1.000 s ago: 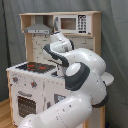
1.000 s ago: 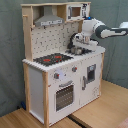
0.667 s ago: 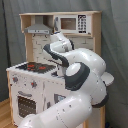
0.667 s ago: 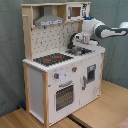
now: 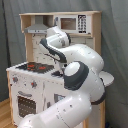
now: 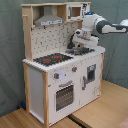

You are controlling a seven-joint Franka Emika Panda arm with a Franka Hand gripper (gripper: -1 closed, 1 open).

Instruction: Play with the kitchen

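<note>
The kitchen point(image 6: 36, 87) is a child-size toy of white panels and light wood, seen in both exterior views. It has a pegboard back point(image 6: 52, 37), a red-ringed hob point(image 6: 52, 59), a hood point(image 6: 49, 20) and a windowed oven door point(image 6: 64, 95). In the second exterior view my gripper point(image 6: 76, 45) hangs low over the grey sink point(image 6: 86, 51) at the counter's right end, pointing down. In the first exterior view the kitchen point(image 5: 22, 82) stands at the left and my own white arm point(image 5: 82, 75) covers the sink and most of the gripper.
A toy microwave point(image 5: 70, 23) sits on the top shelf beside the hood. A small windowed cupboard door point(image 6: 90, 75) is below the sink. The kitchen stands on wooden boards point(image 6: 102, 112) with a grey curtain point(image 6: 10, 50) behind it.
</note>
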